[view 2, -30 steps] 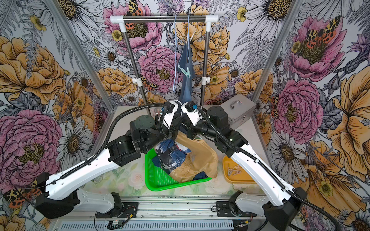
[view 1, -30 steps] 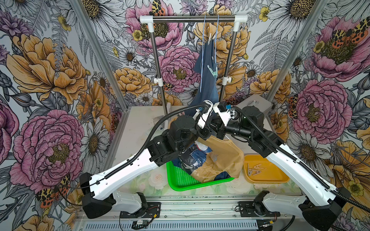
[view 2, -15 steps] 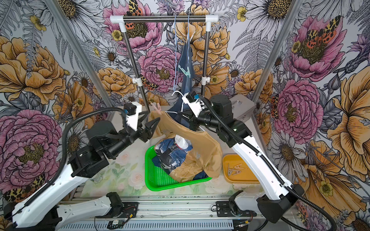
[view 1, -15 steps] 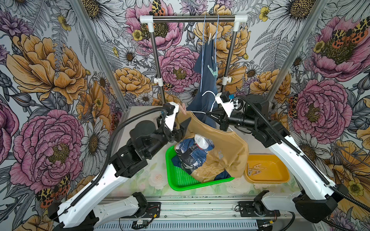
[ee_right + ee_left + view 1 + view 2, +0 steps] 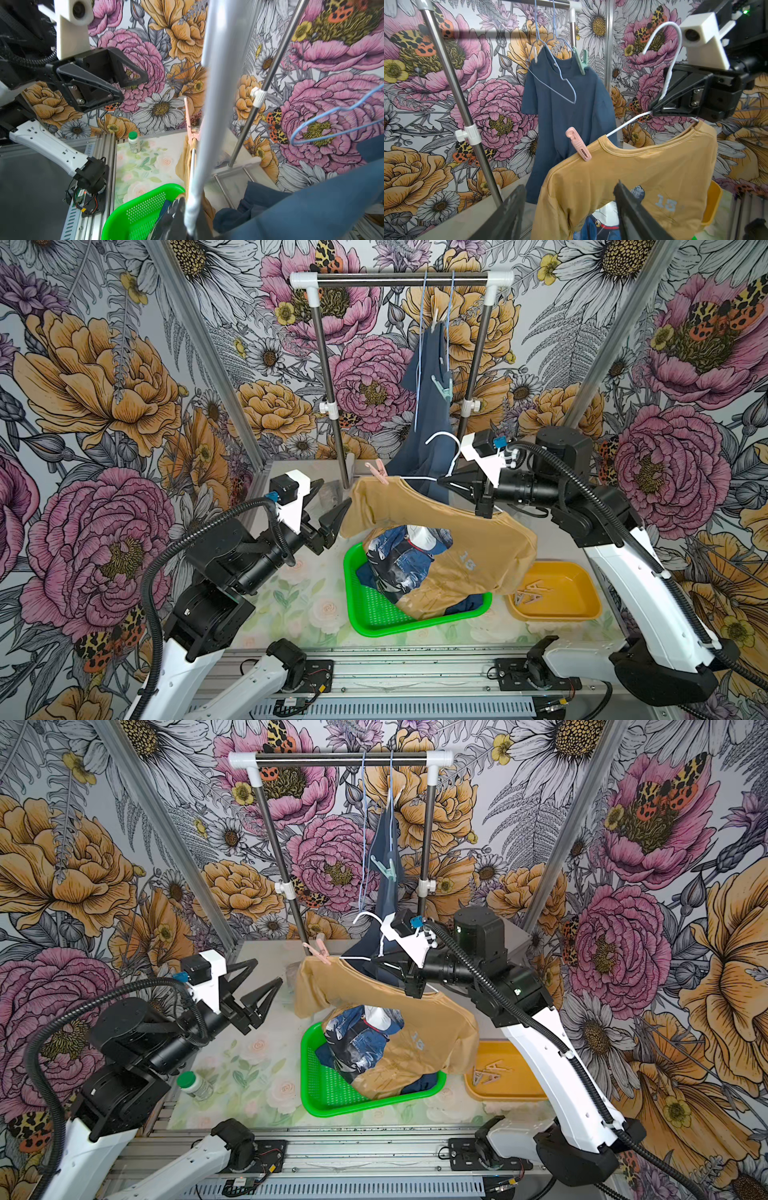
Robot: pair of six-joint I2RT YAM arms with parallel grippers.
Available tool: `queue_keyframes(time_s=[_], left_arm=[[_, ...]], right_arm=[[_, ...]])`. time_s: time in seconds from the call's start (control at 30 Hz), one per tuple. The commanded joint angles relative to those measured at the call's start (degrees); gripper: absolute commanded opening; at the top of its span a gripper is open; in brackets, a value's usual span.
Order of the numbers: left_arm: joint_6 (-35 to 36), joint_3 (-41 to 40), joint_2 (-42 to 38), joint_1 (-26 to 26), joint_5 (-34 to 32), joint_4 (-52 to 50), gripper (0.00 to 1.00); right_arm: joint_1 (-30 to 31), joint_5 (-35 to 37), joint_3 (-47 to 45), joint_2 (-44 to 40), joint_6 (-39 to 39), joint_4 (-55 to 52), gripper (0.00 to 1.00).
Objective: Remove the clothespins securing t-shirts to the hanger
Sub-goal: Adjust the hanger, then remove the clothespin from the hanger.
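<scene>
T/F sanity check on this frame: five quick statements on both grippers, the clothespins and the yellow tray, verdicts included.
1. The right gripper has its jaws shut on the white wire hanger carrying the tan-mustard t-shirt. True.
2. The pale pink plastic clothespin is off that t-shirt. False: it is clipped on the shirt's shoulder.
3. The left gripper holds a clothespin. False: its jaws are open and empty, apart from the shirt.
4. A mint green plastic clothespin clips the slate blue t-shirt hanging on the metal rack. True.
5. The shallow yellow plastic tray is empty. False: several clothespins lie in it.
</scene>
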Motion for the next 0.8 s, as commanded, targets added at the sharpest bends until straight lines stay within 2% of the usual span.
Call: queue_keyframes(time_s=[0.0,0.17,0.4,0.6,0.77], left_arm=[[5.91,-2.82,-1.22,0.82,7.36,-4.05,0.71],[11.8,-7.92,-2.3,1.05,14.61,-4.98,0.73],[22.57,-13.16,-1.31,1.18,22.83,-12.34,0.76],[28.34,-16.31,0.21,1.33,23.58,-12.56,0.77],[32.32,-17.35,5.15,1.31,24.81,-12.77,0.76]], right_arm=[[0.57,0.09,-6.75,-1.93,-5.19,-1.61,0.0],[1.54,2.62,-16.9,-4.84,-10.6,-1.57,0.0],[2.89,3.87,-24.54,-7.51,-14.18,-1.75,0.0],[3.86,5.2,-28.31,-8.79,-16.84,-2.25,0.0],[5.43,6.64,-28.4,-8.62,-19.01,-3.48,0.0]])
